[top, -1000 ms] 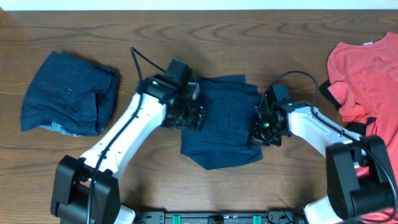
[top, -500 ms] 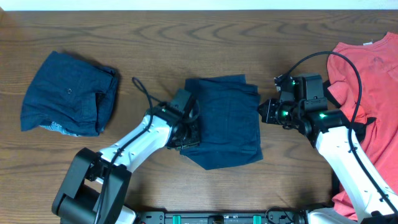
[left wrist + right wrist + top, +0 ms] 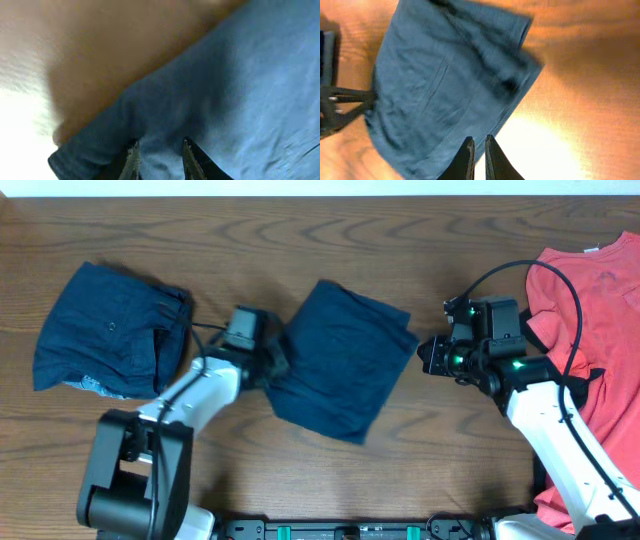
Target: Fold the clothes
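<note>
A folded pair of dark navy shorts [image 3: 342,360] lies skewed at the table's middle; it fills the left wrist view [image 3: 240,90] and shows in the right wrist view [image 3: 445,85]. My left gripper [image 3: 272,366] is shut on its left edge, with cloth between the fingers [image 3: 160,147]. My right gripper [image 3: 426,358] is shut and empty, just off the shorts' right edge [image 3: 479,142]. A second folded pair of navy shorts [image 3: 110,330] lies at the left. A coral-red T-shirt [image 3: 590,290] lies spread at the right.
The wooden table [image 3: 300,230] runs to a pale far edge at the top. The right arm's black cable [image 3: 560,290] loops over the T-shirt. The arm bases stand at the near edge.
My left gripper has pulled the middle shorts leftwards and turned them askew. My right gripper drew back to the right and has stayed there.
</note>
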Robot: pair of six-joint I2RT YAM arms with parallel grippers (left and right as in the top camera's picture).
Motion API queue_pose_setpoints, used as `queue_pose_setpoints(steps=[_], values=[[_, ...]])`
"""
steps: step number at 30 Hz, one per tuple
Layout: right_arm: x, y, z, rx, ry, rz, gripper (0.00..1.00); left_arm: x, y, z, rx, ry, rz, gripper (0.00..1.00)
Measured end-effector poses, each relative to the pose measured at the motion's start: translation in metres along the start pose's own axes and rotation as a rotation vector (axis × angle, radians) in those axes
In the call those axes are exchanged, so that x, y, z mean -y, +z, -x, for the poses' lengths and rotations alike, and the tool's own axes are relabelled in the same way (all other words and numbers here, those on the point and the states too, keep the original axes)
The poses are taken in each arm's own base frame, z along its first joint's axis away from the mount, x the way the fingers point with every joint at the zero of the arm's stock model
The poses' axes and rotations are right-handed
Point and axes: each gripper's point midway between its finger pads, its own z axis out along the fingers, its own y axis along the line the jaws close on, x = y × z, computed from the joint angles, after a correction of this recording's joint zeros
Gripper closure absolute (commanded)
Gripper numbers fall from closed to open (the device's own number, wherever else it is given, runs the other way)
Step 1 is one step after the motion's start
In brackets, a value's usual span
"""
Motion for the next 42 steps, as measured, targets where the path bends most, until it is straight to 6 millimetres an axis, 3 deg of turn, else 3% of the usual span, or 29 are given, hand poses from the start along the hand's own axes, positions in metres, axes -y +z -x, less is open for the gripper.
queue_pose_setpoints(steps=[3,7,12,16,18,21,26,33,39,40,42], values=[[0.003,0.009,0.008,0.027,-0.019,-0.019,0.92,0.004,-0.012,0.017,-0.019,0.024,-0.026,0.53],[0.004,0.031,0.011,0.026,-0.06,-0.025,0.93,0.016,-0.029,0.016,-0.09,0.049,-0.044,0.36],[0.004,0.072,-0.011,-0.068,-0.141,-0.029,0.92,0.014,-0.046,-0.007,-0.209,0.047,-0.027,0.29],[0.017,0.103,-0.032,-0.15,-0.157,-0.046,0.92,0.005,-0.066,-0.034,-0.305,0.041,0.005,0.25],[0.024,0.112,-0.041,-0.183,-0.154,-0.056,0.92,0.003,-0.077,-0.043,-0.329,0.045,0.014,0.22],[0.021,0.117,-0.039,-0.187,-0.16,-0.039,0.92,0.002,-0.088,-0.05,-0.343,0.053,0.017,0.16],[0.02,0.118,-0.038,-0.193,-0.161,-0.029,0.92,-0.002,-0.073,-0.051,-0.317,0.034,-0.001,0.02],[0.019,0.118,-0.039,-0.194,-0.162,-0.027,0.92,-0.017,-0.023,-0.076,-0.282,-0.114,-0.067,0.0],[0.019,0.118,-0.039,-0.196,-0.163,-0.024,0.92,0.003,-0.016,-0.067,-0.23,-0.224,-0.21,0.0],[0.019,0.118,-0.039,-0.196,-0.163,-0.024,0.92,0.006,-0.016,-0.066,-0.224,-0.237,-0.226,0.0],[0.019,0.118,-0.039,-0.197,-0.162,-0.024,0.92,0.011,-0.014,-0.066,-0.217,-0.264,-0.249,0.19]])
